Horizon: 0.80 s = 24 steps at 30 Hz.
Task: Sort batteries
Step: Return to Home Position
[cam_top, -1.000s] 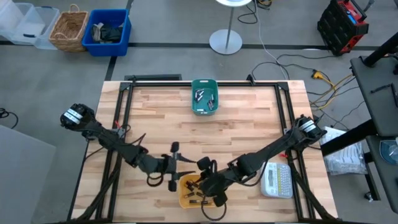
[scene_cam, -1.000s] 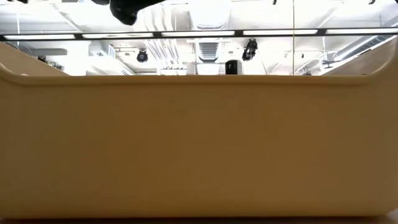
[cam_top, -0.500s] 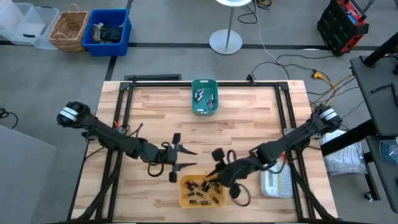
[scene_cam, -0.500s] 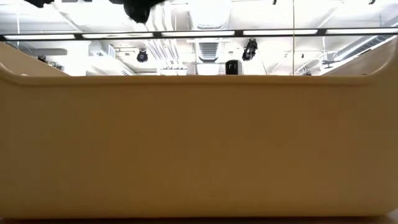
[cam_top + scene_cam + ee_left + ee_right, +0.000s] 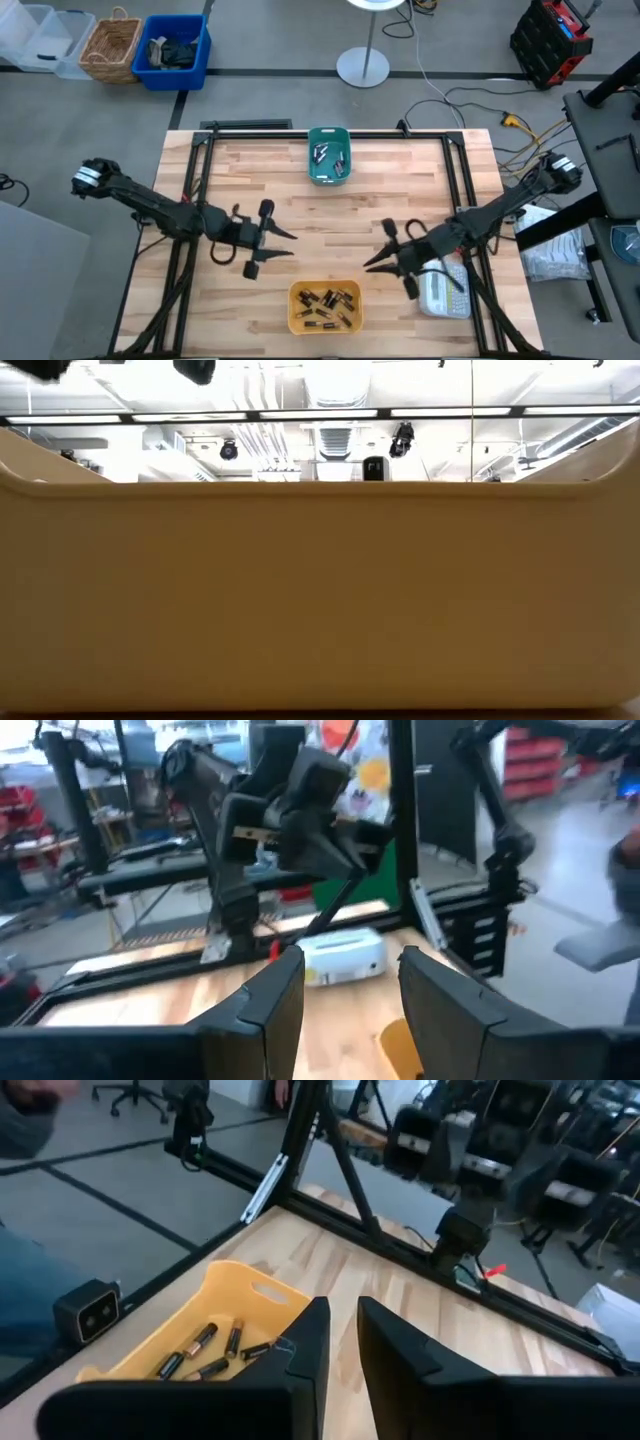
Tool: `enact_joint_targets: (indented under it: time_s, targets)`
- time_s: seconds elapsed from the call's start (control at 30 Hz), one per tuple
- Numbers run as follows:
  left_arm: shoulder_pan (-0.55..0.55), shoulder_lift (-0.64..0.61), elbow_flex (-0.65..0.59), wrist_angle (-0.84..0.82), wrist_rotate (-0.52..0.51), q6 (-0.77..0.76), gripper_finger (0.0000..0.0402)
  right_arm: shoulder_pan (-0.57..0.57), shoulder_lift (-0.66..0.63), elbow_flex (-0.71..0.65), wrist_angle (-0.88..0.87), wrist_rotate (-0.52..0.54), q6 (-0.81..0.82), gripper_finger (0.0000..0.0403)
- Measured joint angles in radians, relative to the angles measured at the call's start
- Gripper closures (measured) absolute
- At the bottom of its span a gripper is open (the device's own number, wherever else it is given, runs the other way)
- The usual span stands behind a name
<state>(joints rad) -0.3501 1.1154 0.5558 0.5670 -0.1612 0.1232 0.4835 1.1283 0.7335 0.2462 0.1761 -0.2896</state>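
- left gripper (image 5: 350, 970): fingers wide apart, nothing between them. hangs above bare wood left of centre, near side of the table (image 5: 250, 170).
- right gripper (image 5: 342, 1305): fingers parted by a narrow gap, nothing held. hangs right of centre, pointing toward the left arm.
- batteries, dark (image 5: 325, 303): loose heap in the yellow bin (image 5: 291, 308), at the near edge between the two grippers, some touching or crossed.
- batteries, silver (image 5: 328, 157): a few in the green bin (image 5: 328, 130), at the far edge, centre.
- i can make out no cell outside the two bins.
- handling, my judgement: light, rigid and smooth-skinned, so a cell is likely to roll or squirt from a loose pinch. i would take one across the middle of its barrel, jaws square to its length, from above.
- label maker (image 5: 445, 293): white, near right corner, just beside and partly under the right arm.
- in the way: the bin walls and crowded neighbouring cells would limit finger room. the black frame rails (image 5: 195, 180) run along both side edges.
- low view: filled by the yellow bin's wall, so it is no help.
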Motion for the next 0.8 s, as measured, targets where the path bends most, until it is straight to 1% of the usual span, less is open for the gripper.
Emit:
enact_joint_targets:
  time_s: [0.07,0.1,0.2,0.3,0.37,0.53,0.63,0.8]
  targets:
    - [0.040,-0.021,-0.073,0.069,0.040,-0.022,0.0257,0.000,-0.047,-0.043,0.015,0.000,-0.001,0.0358]
    - [0.059,-0.033,-0.108,0.084,0.041,-0.042,0.0257,0.000,-0.068,-0.060,0.023,0.000,0.000,0.0359]
    - [0.097,-0.083,-0.185,0.086,0.039,-0.096,0.0257,0.000,-0.127,-0.107,0.025,0.000,0.002,0.0360]
    - [0.095,-0.179,-0.237,0.079,0.043,-0.093,0.0257,0.000,-0.190,-0.154,0.027,0.000,-0.004,0.0360]
    - [0.096,-0.273,-0.263,0.014,0.045,-0.083,0.0257,-0.004,-0.230,-0.187,0.036,0.000,-0.016,0.0363]
    - [0.097,-0.522,-0.284,-0.202,0.040,-0.065,0.0257,-0.005,-0.342,-0.281,0.089,0.000,-0.022,0.0369]
    - [0.097,-0.640,-0.287,-0.303,0.040,-0.064,0.0257,-0.005,-0.396,-0.333,0.122,0.000,-0.024,0.0370]
    - [0.097,-0.794,-0.305,-0.391,0.039,-0.049,0.0257,-0.005,-0.491,-0.417,0.164,0.000,-0.025,0.0370]
